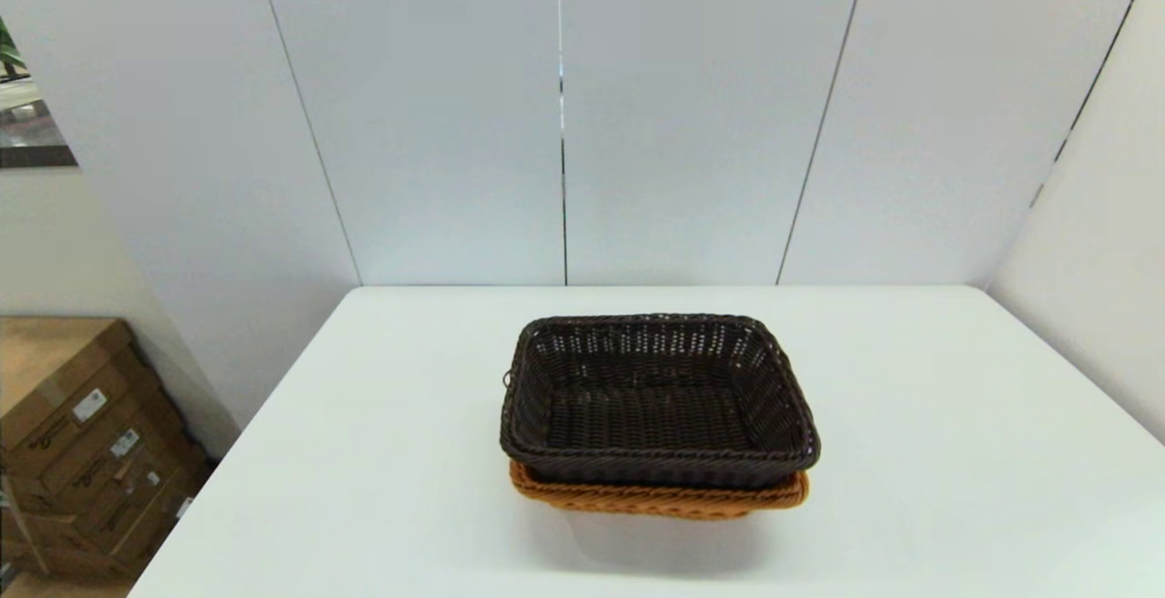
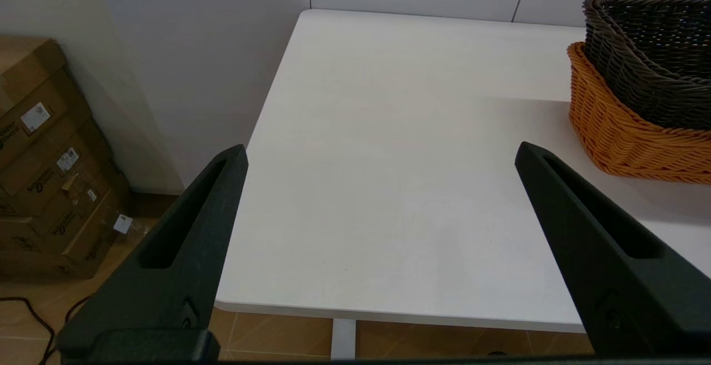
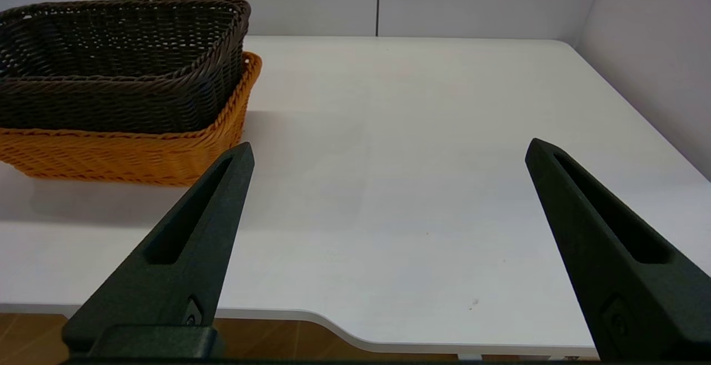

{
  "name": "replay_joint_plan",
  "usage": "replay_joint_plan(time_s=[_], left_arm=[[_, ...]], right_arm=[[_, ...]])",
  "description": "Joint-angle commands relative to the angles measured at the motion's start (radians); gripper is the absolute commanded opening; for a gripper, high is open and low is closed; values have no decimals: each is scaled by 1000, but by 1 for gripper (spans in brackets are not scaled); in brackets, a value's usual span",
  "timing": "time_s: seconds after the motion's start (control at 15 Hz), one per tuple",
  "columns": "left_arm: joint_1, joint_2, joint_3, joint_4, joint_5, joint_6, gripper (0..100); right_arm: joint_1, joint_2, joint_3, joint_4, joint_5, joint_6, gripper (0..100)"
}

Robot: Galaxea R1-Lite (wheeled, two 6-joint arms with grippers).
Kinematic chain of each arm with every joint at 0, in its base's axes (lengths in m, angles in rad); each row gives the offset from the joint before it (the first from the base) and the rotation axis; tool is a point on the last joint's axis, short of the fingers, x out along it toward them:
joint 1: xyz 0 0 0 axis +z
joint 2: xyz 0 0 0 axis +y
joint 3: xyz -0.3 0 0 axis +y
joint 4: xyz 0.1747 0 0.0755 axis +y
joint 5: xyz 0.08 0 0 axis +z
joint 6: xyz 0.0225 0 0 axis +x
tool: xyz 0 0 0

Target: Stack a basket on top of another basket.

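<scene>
Currently the dark basket (image 1: 657, 402) sits nested inside the orange basket (image 1: 657, 500) near the middle of the table (image 1: 956, 452), so the stack appears complete. Left gripper (image 2: 380, 151) and right gripper (image 3: 389, 148) hang near the table's front edge, fingers spread wide, holding nothing.

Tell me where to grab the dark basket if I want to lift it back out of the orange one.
Probably the dark basket's braided rim, on a short side, coming from above. It sits nested in the orange basket, so its lower walls are covered and only the rim and upper weave stand clear.
</scene>
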Motion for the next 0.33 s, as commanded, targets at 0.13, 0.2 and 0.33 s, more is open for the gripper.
replay_joint_plan(time_s=[0.13,0.2,0.33], left_arm=[[0,0,0,-1,0,-1,100],[0,0,0,1,0,-1,100],[0,0,0,1,0,-1,100]], right_arm=[[0,1,0,0,1,0,100],[0,1,0,0,1,0,100],[0,1,0,0,1,0,100]])
